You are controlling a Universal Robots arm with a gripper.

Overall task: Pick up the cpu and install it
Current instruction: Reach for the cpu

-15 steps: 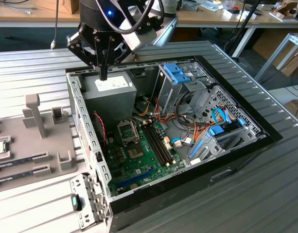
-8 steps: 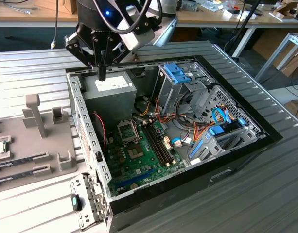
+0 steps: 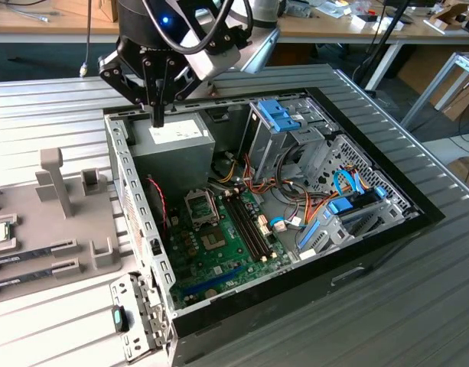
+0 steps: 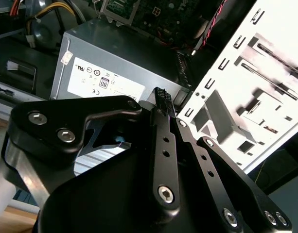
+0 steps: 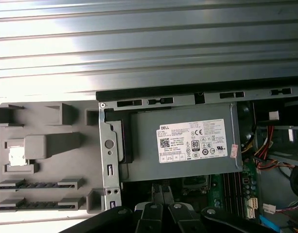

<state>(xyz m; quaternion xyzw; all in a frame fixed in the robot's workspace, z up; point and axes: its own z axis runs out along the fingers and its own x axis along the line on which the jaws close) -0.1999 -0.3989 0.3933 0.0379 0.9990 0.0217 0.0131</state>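
Over power supply [image 3: 177, 149], tool [image 3: 157, 118] pinched together, empty; cpu [image 5: 16, 155] well apart on grey tray [image 5: 56, 145], case wall [image 5: 110, 160] between.

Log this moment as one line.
end effector: shut, holding nothing, above power supply | cpu: resting in grey tray, not picked up

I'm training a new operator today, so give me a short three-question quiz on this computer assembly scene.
1. True or false: the cpu already sits on the motherboard.
2. The gripper hovers above which: A power supply, B drive cage, C memory sticks?
3. Fill in: the cpu lies on the grey ____.
Key: 1 false; 2 A; 3 fixture tray.
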